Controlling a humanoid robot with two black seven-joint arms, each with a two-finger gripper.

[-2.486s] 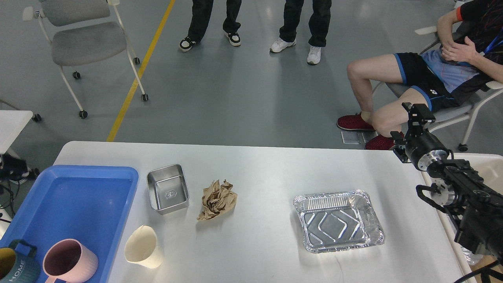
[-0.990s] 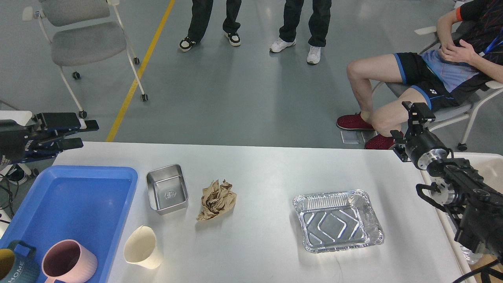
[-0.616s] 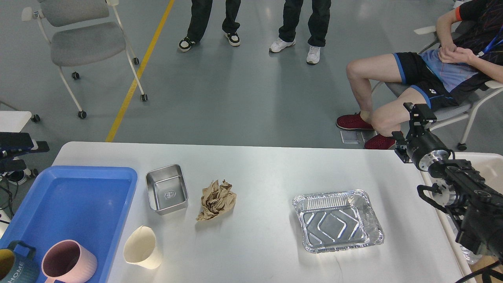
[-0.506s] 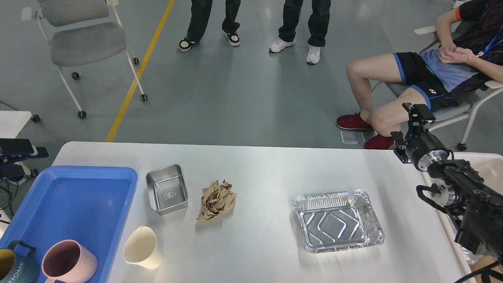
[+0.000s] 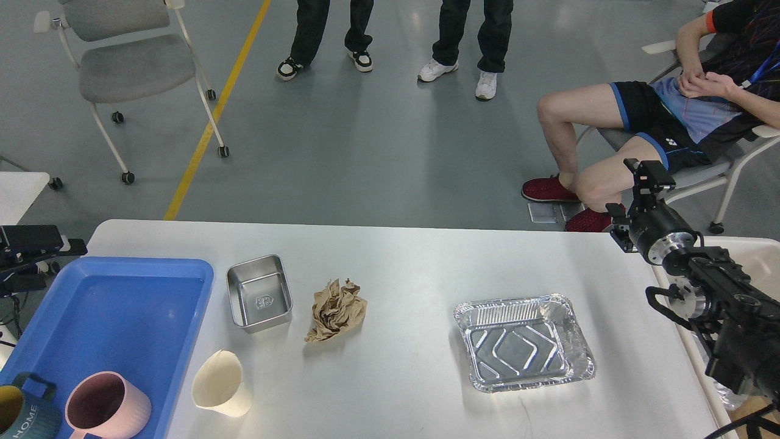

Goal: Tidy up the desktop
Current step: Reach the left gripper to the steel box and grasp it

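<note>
A white-grey desktop point(image 5: 414, 262) fills the lower view, with four loose items on it: a steel tin point(image 5: 259, 292), crumpled brown paper point(image 5: 336, 310), an upright paper cup point(image 5: 220, 383) and a foil tray point(image 5: 524, 342). A blue tray point(image 5: 116, 305) at its left end holds two mugs point(image 5: 106, 407). The left gripper point(image 5: 52, 256) hangs at the left edge, fingers parted and empty. The right gripper point(image 5: 647, 177) is raised beyond the far right corner; it is open and empty. No pickup seems begun; a reach toward the tin looks likely next. Behind lie grey floor, an empty chair point(image 5: 131, 64) and a seated person point(image 5: 682, 110).

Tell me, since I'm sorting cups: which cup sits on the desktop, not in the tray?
The cream paper cup stands on the desktop; the pink mug and teal mug sit inside the blue tray.
</note>
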